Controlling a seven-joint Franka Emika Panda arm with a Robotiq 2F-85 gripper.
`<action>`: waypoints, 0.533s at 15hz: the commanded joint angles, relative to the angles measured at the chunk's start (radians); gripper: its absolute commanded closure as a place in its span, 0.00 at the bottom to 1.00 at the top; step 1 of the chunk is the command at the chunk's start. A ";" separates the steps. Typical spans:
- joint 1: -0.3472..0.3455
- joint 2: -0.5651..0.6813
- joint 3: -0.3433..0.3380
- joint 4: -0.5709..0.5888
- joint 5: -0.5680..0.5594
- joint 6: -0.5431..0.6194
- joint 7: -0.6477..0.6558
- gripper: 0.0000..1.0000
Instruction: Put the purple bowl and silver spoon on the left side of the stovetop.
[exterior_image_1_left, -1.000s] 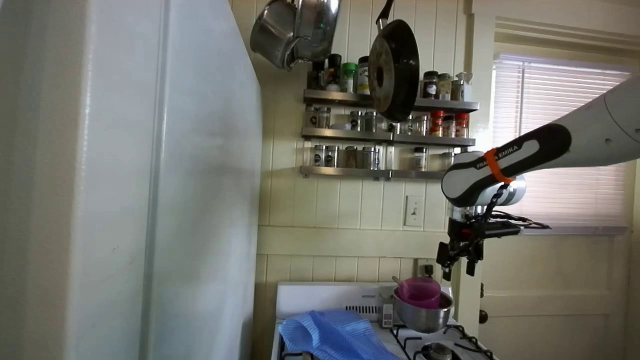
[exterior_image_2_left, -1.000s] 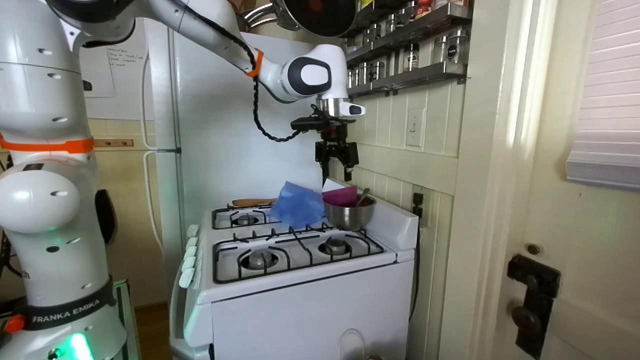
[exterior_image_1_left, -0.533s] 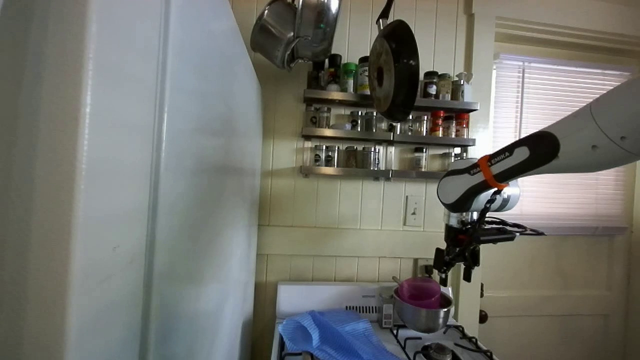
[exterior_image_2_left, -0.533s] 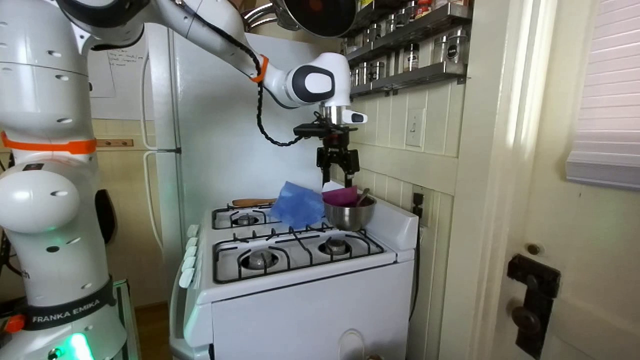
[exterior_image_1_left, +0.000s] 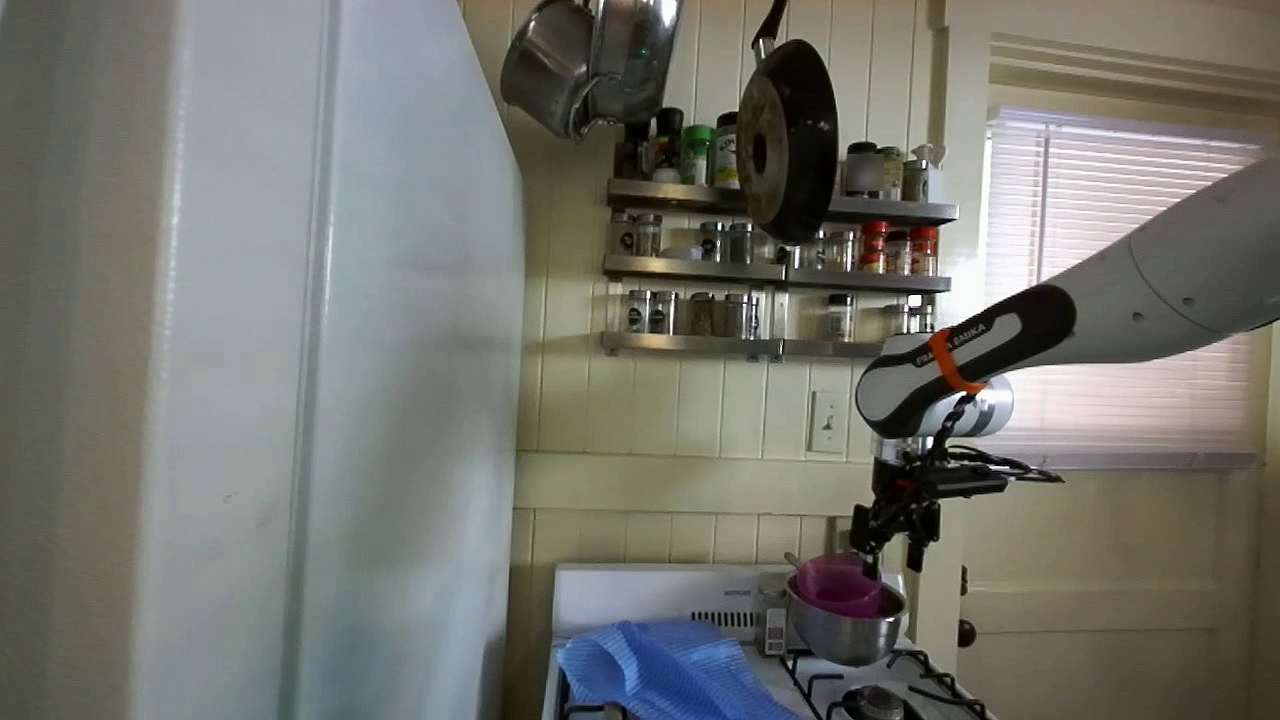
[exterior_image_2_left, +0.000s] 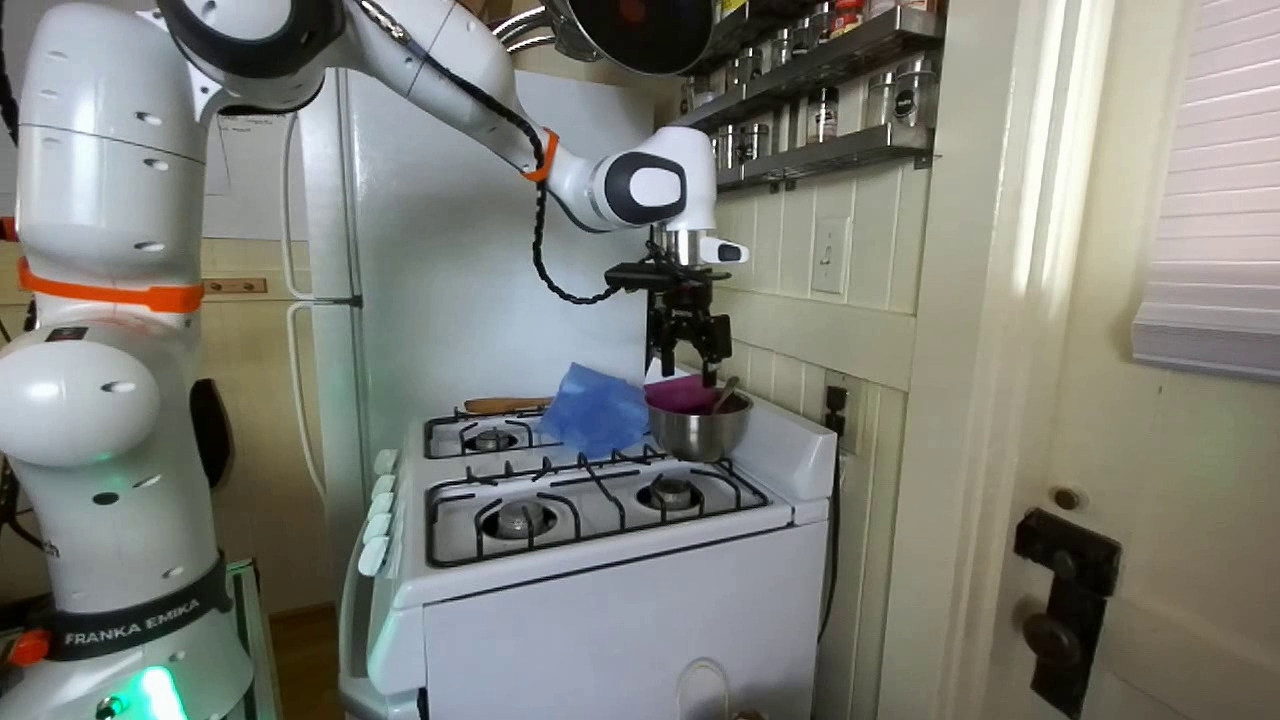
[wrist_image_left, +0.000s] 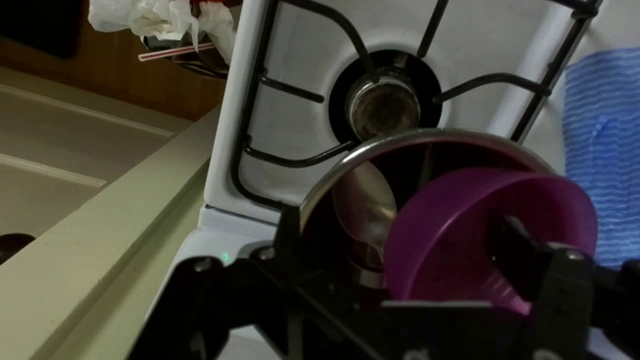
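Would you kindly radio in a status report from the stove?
End effector open, over the metal pot. Purple bowl tilted inside the pot, not gripped; silver spoon alongside. Blue striped cloth on left of stovetop, possibly in the way.

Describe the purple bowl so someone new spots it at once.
On the white stovetop, find the silver pot by the raised back panel. The bowl leans inside that pot, beside a spoon. It's round and purple, unlike the silver pot and spoon or the blue cloth.

FRANKA EMIKA on black base band (exterior_image_2_left: 135, 622), EMIKA on arm (exterior_image_1_left: 1090, 305)
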 joint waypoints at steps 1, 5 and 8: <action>-0.006 0.055 0.016 0.056 0.016 0.032 0.002 0.35; -0.004 0.086 0.027 0.091 0.007 0.045 0.012 0.68; -0.005 0.098 0.028 0.105 0.004 0.044 0.015 0.91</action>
